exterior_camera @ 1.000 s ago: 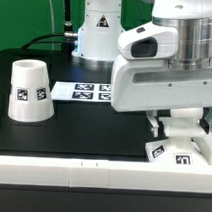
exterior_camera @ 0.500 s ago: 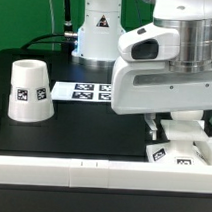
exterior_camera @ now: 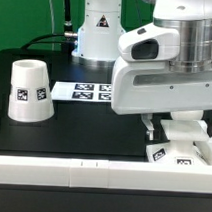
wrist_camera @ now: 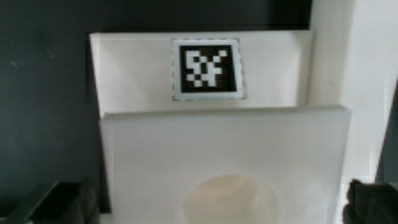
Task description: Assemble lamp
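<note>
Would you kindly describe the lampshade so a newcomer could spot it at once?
Start at the black table and go to the exterior view's left. There, beside the flat marker board, stands the lampshade: the only tall tapered white cone, with two square tags on its side.

Counted on the bench (exterior_camera: 93,133): 1 shade (exterior_camera: 30,89), 1 base (exterior_camera: 184,149), 1 marker board (exterior_camera: 80,90). Made out 2 tags (exterior_camera: 27,93) on the shade, 2 on the base in the exterior view. Saw 1 gripper (exterior_camera: 178,127) with 2 fingers (wrist_camera: 63,205).
</note>
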